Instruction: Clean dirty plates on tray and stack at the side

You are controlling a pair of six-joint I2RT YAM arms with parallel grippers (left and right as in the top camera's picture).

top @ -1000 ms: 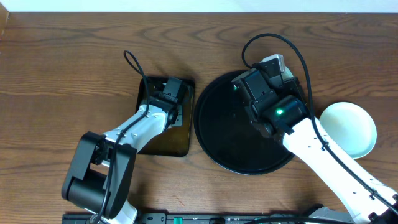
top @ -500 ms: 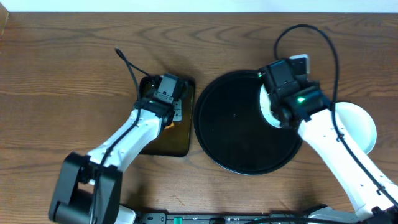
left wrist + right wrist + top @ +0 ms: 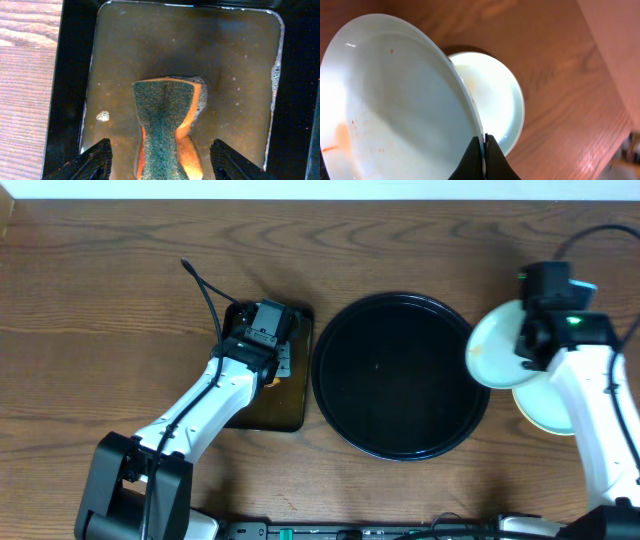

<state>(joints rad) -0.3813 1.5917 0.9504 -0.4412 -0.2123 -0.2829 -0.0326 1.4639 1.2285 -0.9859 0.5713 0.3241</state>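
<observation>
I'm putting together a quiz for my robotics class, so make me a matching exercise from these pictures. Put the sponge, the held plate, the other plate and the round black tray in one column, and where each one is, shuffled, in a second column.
Column one
1. sponge
2. held plate
3. other plate
4. round black tray

Column two
A. flat on the wood tabletop, far right
B. in brown soapy water in the rectangular tray
C. between the rectangular tray and the plates
D. rim pinched in the right gripper

Pairs: 1-B, 2-D, 3-A, 4-C
</observation>
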